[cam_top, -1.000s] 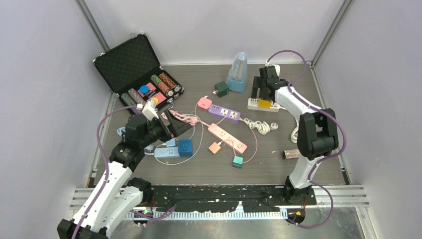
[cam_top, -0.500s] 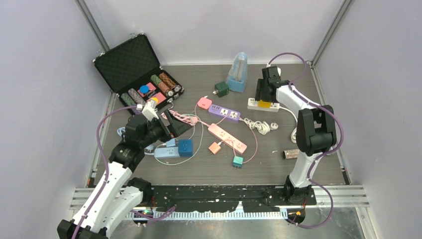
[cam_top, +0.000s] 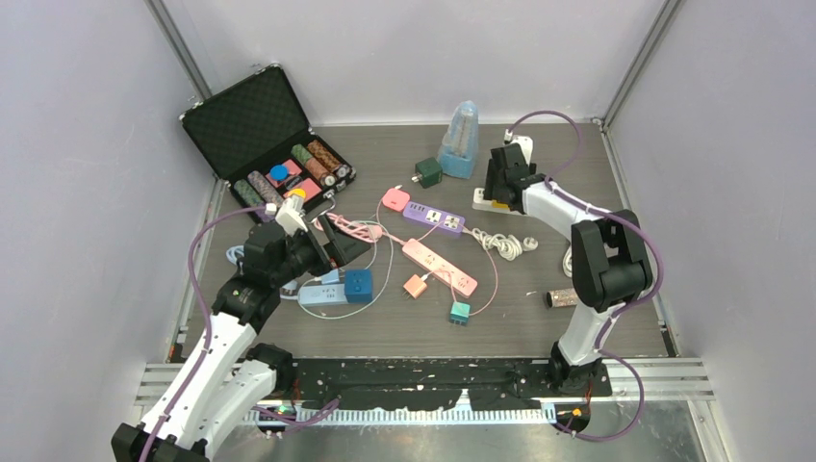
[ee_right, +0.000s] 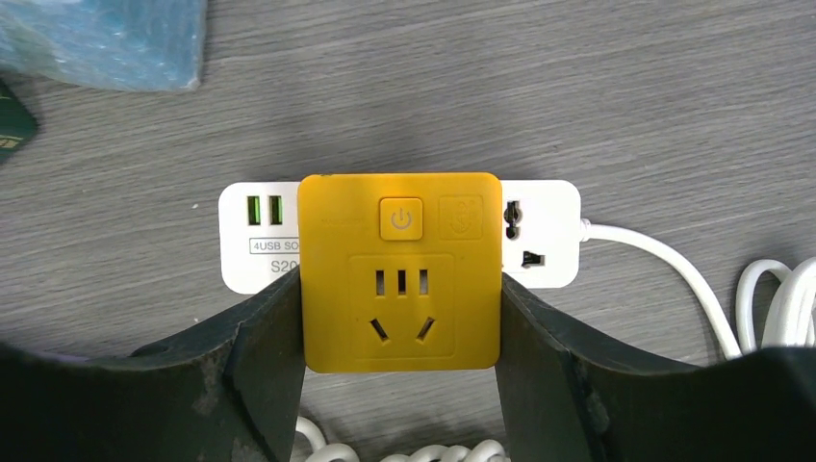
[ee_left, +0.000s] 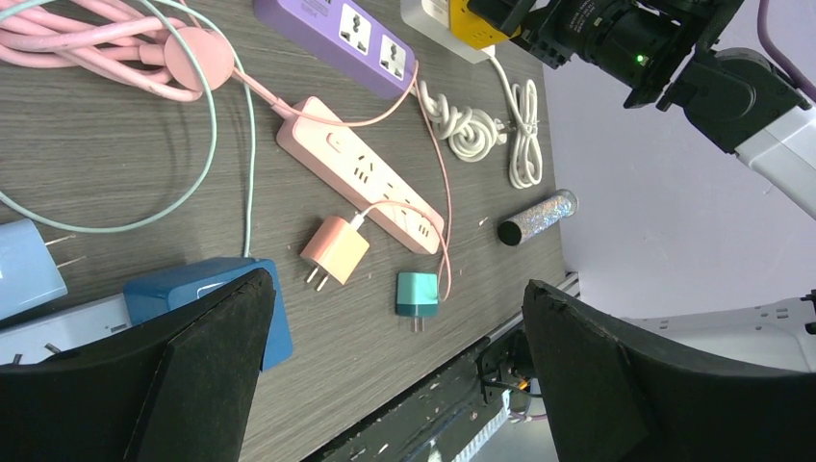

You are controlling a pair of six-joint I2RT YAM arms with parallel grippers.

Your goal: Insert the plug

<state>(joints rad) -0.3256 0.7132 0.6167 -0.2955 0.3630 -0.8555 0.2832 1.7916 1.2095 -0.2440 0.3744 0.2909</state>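
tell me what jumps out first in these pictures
The bright yellow adapter grabs the eye first: it sits on a white power strip at the far right of the table, with the right hand closed on its two sides. Next comes the open black case at the far left, then the pink power strip and purple power strip lying in the middle.

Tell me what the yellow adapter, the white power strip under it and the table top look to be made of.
Yellow adapter: likely moulded plastic, matte, with even colour and rounded corners. White power strip: probably plastic too, smooth and slightly glossy, with printed lettering. Table top: grey wood-grain look with fine streaks; whether it is real wood or laminate cannot be told.
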